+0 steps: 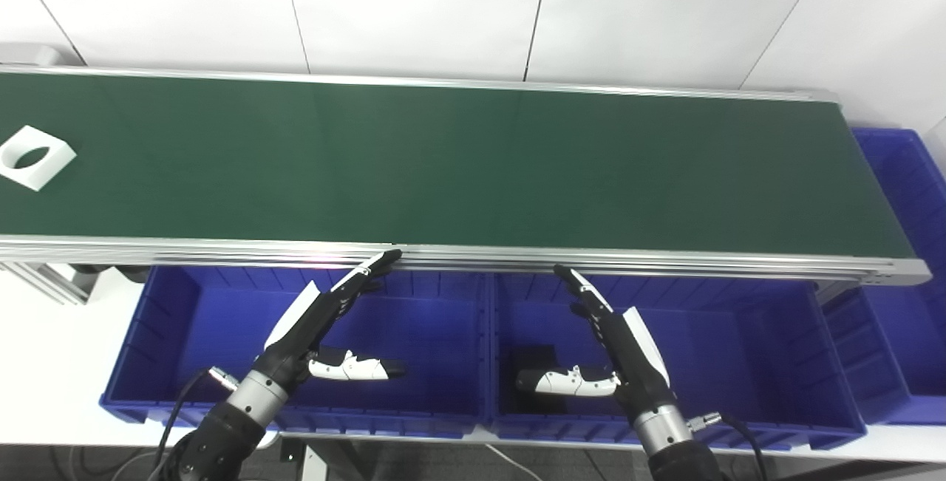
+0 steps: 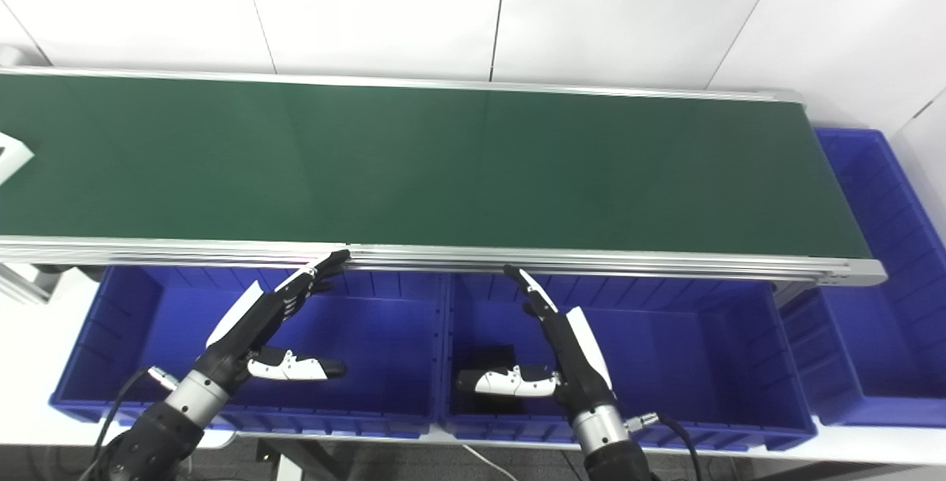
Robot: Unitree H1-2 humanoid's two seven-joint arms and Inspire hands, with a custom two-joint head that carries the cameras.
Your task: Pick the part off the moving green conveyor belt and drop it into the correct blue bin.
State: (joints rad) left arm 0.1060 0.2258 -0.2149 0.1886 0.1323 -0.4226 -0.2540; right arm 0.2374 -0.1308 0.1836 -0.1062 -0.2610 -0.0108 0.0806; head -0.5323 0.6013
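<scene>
1. The part [image 1: 33, 157] is a small white square block with a large round hole through its middle. It lies flat at the far left end of the green conveyor belt [image 1: 458, 163], partly cut off by the picture edge in the right eye view.

2. Judging by its look, the part is a light, rigid plastic piece with smooth, possibly slippery faces. A likely hold is a pinch across two opposite outer edges, or thumb through the hole with fingers on an outer side.

3. The belt runs left to right across the scene, edged by a silver metal rail [image 1: 517, 256] on the near side. Apart from the part, no other object shows on it.

4. The left hand [image 1: 325, 318] hovers over the left blue bin [image 1: 140, 348], fingers straight and spread, thumb held out sideways, holding nothing. Its fingertips nearly reach the rail. It is well apart from the part.

5. The right hand [image 1: 613, 333] mirrors it over the middle blue bin [image 1: 805, 363], also spread flat and empty.

6. A dark object [image 1: 533, 357] lies in the middle bin; what it is cannot be told.

7. A third blue bin [image 1: 905, 259] sits at the belt's right end.

8. No grasp has begun; both hands wait.
</scene>
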